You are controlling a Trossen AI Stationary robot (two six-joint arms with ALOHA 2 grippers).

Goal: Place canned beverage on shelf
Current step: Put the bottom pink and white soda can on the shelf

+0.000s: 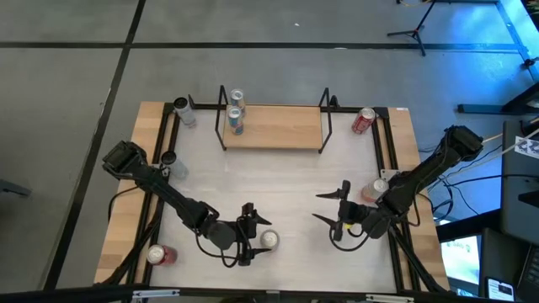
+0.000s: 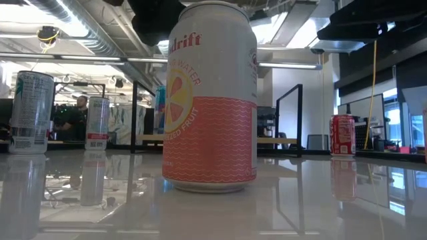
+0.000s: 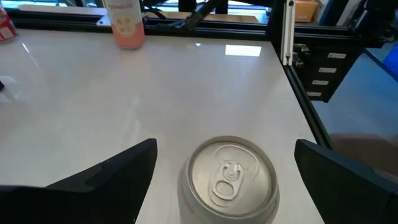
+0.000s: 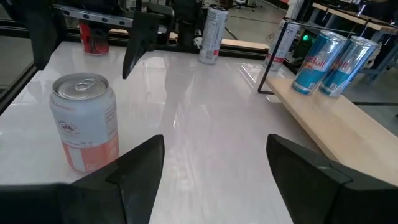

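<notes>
Low over the table, left pincer (image 1: pixel 258 234) gapes apart around the pink can (image 1: pixel 269 239), right pincer (image 1: pixel 332 210) likewise open.

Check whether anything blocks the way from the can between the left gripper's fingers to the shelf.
Nothing visible does. The left gripper is open around the can, and bare tabletop leads to the shelf, where two blue cans fill only one end.

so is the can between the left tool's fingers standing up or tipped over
Upright: the can shows its round lid and pull tab from above, and stands on its base in the low view.
</notes>
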